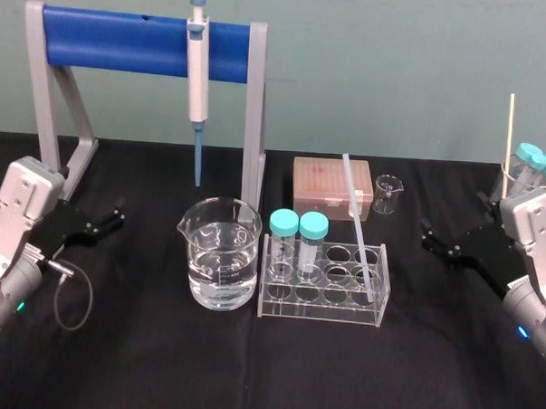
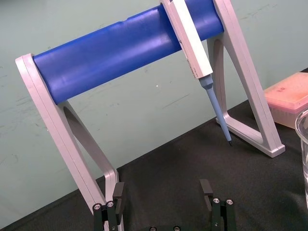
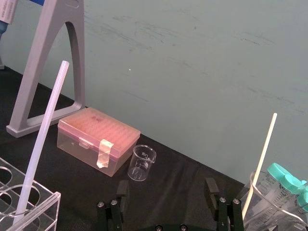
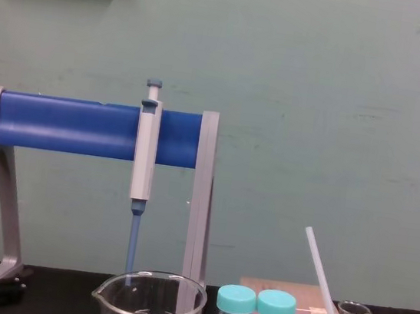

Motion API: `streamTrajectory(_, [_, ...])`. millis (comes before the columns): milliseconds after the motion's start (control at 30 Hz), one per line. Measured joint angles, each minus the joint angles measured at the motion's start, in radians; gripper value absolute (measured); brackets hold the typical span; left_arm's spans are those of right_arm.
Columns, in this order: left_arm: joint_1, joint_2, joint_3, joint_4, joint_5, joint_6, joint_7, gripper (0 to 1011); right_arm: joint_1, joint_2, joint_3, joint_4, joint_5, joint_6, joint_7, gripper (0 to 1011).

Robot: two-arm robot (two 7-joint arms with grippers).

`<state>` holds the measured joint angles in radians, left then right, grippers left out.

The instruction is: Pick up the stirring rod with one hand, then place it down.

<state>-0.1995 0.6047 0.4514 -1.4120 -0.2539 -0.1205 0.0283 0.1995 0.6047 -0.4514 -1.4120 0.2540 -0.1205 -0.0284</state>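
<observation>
— Stirring rod (image 1: 358,217): where is it?
— Leaning in the clear rack (image 1: 323,306), well apart from my right gripper (image 1: 427,235), which is wide and empty. It looks light, stiff, slick and breakable, so I'd pinch it mid-shaft, gently. My left gripper (image 1: 118,213) is parked wide by the stand.

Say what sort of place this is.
Probably a laboratory bench: a pipette hangs on a blue-barred stand, a beaker holds clear liquid, and a clear rack holds two capped tubes and the stirring rod. Left gripper and right gripper sit open at the sides.
</observation>
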Motion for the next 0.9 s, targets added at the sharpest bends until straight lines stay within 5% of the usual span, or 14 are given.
streamTrajectory(900, [0.000, 0.000, 0.000, 0.000, 0.000, 0.000, 0.000, 1000, 0.000, 0.000, 0.000, 0.000, 0.000, 0.000, 0.000, 1000])
